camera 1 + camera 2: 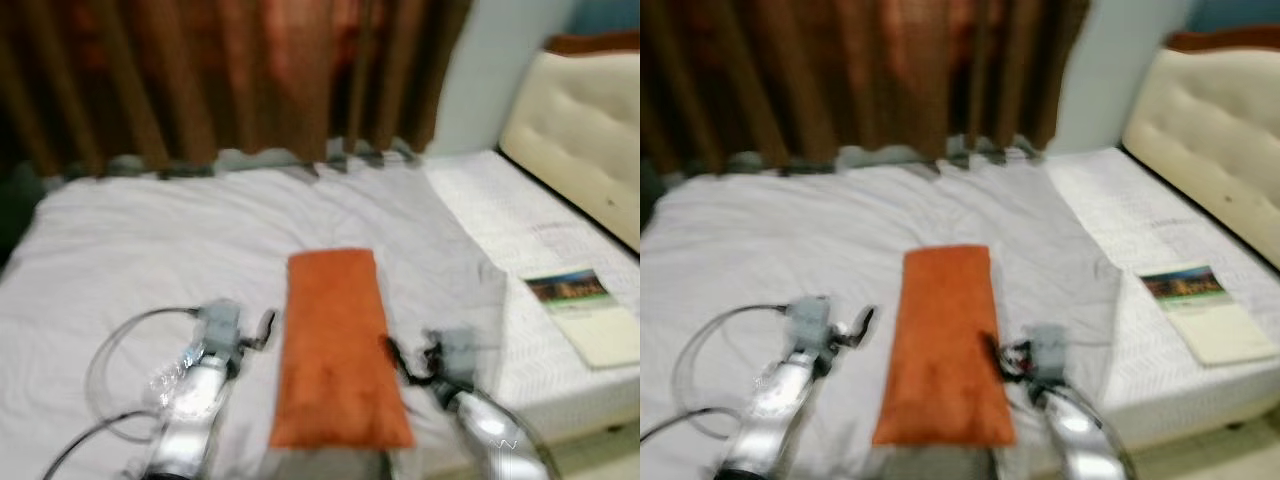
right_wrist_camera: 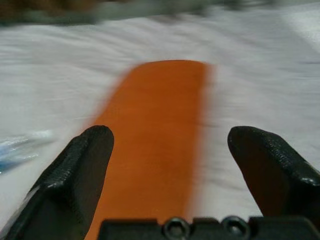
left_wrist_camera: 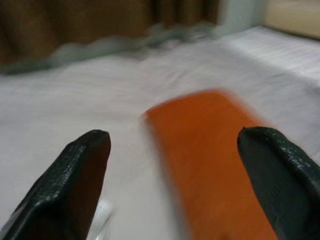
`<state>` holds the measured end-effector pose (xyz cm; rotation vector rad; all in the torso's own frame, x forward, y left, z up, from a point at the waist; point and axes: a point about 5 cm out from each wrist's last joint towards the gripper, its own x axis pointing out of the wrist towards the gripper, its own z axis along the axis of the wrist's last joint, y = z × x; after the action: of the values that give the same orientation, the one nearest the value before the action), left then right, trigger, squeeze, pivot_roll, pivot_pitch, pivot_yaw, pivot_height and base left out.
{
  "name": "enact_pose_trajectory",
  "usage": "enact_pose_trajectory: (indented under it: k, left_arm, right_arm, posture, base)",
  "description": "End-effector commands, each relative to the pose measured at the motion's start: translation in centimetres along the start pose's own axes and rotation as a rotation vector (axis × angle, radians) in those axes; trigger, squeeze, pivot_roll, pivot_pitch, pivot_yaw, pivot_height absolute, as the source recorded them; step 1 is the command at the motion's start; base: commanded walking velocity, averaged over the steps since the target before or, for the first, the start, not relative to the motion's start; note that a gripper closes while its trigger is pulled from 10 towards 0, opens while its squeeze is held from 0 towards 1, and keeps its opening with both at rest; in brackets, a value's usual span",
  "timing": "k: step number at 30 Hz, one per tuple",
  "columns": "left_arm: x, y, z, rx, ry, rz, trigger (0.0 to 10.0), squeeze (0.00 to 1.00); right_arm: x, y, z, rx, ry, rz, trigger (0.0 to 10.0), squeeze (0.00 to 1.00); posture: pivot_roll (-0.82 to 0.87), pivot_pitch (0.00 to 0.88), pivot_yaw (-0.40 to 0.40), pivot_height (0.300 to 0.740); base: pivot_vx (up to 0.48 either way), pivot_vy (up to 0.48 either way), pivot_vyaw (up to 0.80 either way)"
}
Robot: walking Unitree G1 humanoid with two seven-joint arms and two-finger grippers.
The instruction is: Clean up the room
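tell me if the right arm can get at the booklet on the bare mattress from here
Probably not without moving. The right gripper sits open at the orange cloth, while the booklet lies well off to its right on the mattress. Nothing blocks the way; it just looks far.
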<state>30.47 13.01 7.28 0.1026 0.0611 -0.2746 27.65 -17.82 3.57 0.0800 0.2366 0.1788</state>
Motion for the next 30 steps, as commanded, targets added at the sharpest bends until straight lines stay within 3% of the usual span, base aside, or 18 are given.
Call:
enact_pose_trajectory:
  k: [1,11,21,25,27,28,29,30]
  left_arm:
    - [-0.6,0.8,-1.1,0.031,0.056,0.028,10.0,0.00]
    - [-0.4,0.6,-0.9,0.004,0.044,0.025,10.0,0.00]
    - [-0.3,0.5,-0.9,-0.017,0.053,0.027,10.0,0.00]
    - [-0.2,1.0,-0.9,-0.016,0.054,0.049,10.0,0.00]
    - [0.7,1.9,-1.5,-0.035,0.109,0.083,10.0,0.00]
    - [1.4,2.3,-1.3,-0.103,0.114,0.080,10.0,0.00]
    - [1.4,2.3,-1.3,-0.103,0.114,0.080,10.0,0.00]
    - [1.8,2.5,-1.1,-0.153,0.113,0.075,10.0,0.00]
  right_arm:
    - [0.6,1.0,0.8,-0.002,-0.033,0.024,10.0,0.00]
    - [0.6,1.0,1.0,-0.010,-0.039,0.026,10.0,0.00]
    - [0.5,1.0,1.0,-0.004,-0.039,0.025,10.0,0.00]
    - [0.4,0.9,1.0,-0.003,-0.038,0.023,10.0,0.00]
    - [1.4,1.0,0.8,0.004,-0.008,0.029,10.0,0.00]
    - [2.0,0.9,1.0,0.033,-0.003,0.020,10.0,0.00]
    - [2.0,0.9,1.0,0.033,-0.003,0.020,10.0,0.00]
    - [2.3,0.8,1.1,0.055,-0.001,0.013,10.0,0.00]
  posture:
    - [0.02,0.000,-0.045,0.740]
    - [0.01,0.000,-0.043,0.740]
    - [0.01,0.000,-0.044,0.740]
    - [0.00,0.000,-0.044,0.740]
    - [0.00,0.046,-0.045,0.740]
    - [0.01,0.115,-0.055,0.740]
    - [0.01,0.115,-0.055,0.740]
    - [0.01,0.115,-0.055,0.740]
  base:
    - [0.000,0.000,0.00]
    - [0.250,-0.177,0.00]
    - [0.380,-0.289,0.52]
    - [0.461,0.000,0.00]
    - [0.000,0.000,0.00]
    - [0.000,0.000,0.00]
    - [0.000,0.000,0.00]
    - [0.000,0.000,0.00]
